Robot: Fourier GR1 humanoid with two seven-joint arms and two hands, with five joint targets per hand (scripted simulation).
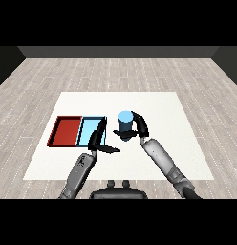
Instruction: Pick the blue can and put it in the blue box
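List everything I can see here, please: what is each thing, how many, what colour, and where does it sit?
table: one, white, in the middle of a grey wood floor
red tray: one, red, on the table's left part
blue tray: one, light blue, right beside the red tray, on its right
can: one, blue, upright, to the right of the blue tray, inside the right hand's curl
left hand: one, black on a grey forearm, over the blue tray's near edge, fingers straight, holding nothing
right hand: one, black on a grey forearm, curled round the can
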